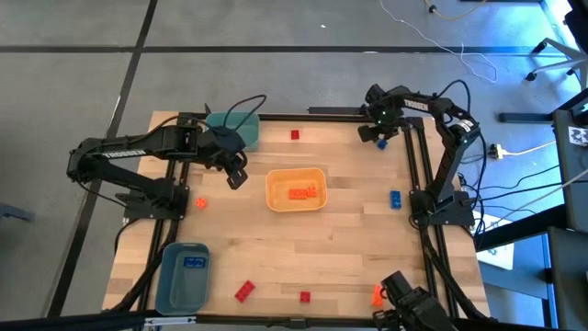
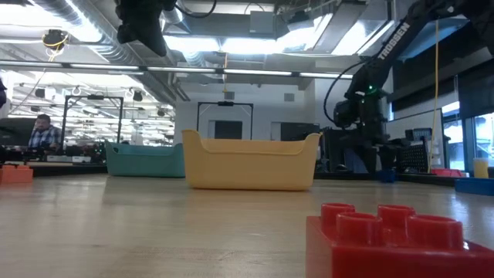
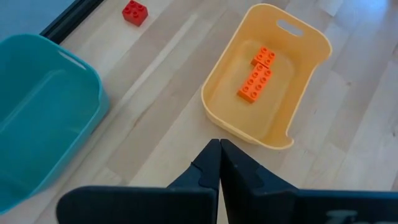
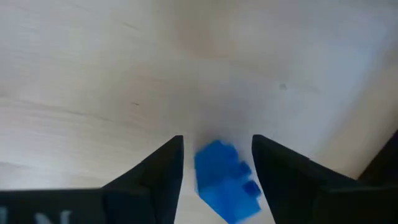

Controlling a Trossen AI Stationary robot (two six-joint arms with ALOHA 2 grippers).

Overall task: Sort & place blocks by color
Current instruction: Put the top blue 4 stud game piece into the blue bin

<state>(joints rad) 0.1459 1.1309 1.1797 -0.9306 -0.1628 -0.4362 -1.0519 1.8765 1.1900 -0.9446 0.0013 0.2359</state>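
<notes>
1. Blocks lie scattered over the table. The one I'm working is a blue block at the far right corner, sitting between the spread fingers of my right gripper.
2. My right gripper's jaws stand open on either side of that block. I see a gap on each side, so nothing is gripped yet.
3. To do this well, I'd centre the jaws so both pads meet the block's flat sides together. It looks turned a little askew to the fingers, so a small wrist rotation first should stop it twisting out.
4. I'd come down until the fingertips are just off the wood, then close slowly and lift straight up.
5. Its destination, as I judge it, is the blue bin at the near left, well away across the table.
6. My left gripper hangs closed and empty above the table between the teal bin and the yellow-orange bin, which already holds orange blocks.
7. Red blocks remain loose along the near edge and far side.
</notes>
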